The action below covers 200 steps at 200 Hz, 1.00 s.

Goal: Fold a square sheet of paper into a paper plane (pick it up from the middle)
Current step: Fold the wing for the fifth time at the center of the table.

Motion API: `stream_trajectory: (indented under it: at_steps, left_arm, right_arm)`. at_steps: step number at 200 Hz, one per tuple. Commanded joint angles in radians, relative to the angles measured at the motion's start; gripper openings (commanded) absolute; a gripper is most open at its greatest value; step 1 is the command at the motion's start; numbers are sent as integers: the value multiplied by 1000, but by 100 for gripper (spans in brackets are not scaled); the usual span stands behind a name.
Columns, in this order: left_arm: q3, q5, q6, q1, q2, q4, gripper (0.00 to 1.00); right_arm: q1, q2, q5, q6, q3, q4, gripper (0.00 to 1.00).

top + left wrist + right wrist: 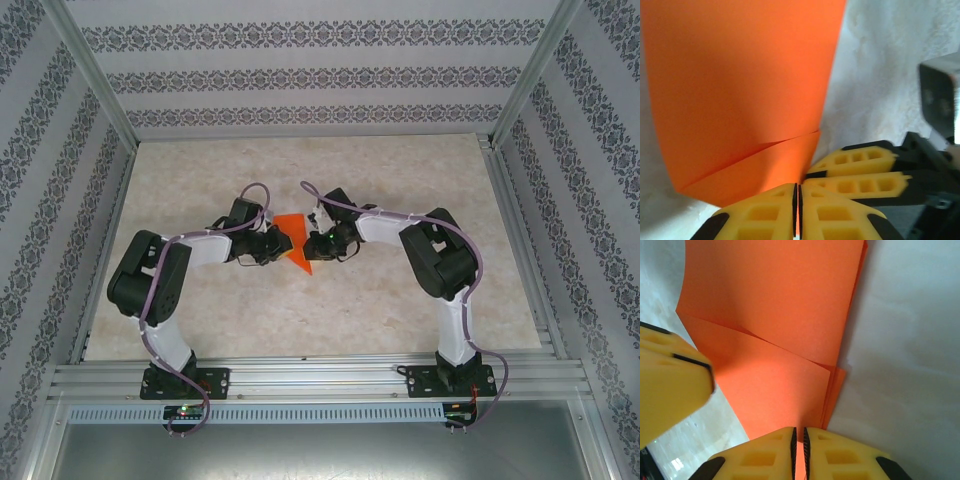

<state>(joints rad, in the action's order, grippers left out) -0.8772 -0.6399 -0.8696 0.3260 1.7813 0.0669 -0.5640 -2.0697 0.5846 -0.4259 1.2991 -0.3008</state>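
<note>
The orange-red sheet of paper (pixel 295 238) is folded into a pointed wedge with layered flaps, its tip toward the near edge, and lies between both arms on the table's middle. My left gripper (pixel 277 246) is slightly open at its left edge. In the left wrist view the yellow jaws (pixel 797 189) are slightly open at the paper (pixel 740 90), with the right gripper's fingers (pixel 860 172) just beside them. My right gripper (pixel 318 243) is slightly open at the opposite edge. In the right wrist view the jaws (pixel 800 432) are slightly open over the stacked layers (pixel 775 315), and a left finger (pixel 670 382) shows at left.
The beige marbled table (pixel 300 310) is walled by patterned panels and an aluminium frame (pixel 300 375). The two grippers stand nearly touching each other at the paper.
</note>
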Motion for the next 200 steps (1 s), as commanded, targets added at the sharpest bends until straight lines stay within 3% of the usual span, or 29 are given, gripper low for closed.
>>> stream_trajectory:
  at_steps: [1,57,138,200]
  left_arm:
    - [-40,-5,0,17,28,9,12]
    - [-72,68,30,34,86,-98,8]
    - [-94,139,43,53,99,-187,7]
    - [-82,172,31,55,88,-204,6]
  right_arm:
    - [13,-1,10,77,-14,-50,15]
    - [2,79,60,1,-61,13,15]
    - [-60,81,14,-74,-105,37,12]
    - [-50,77,14,20,-179,-30,10]
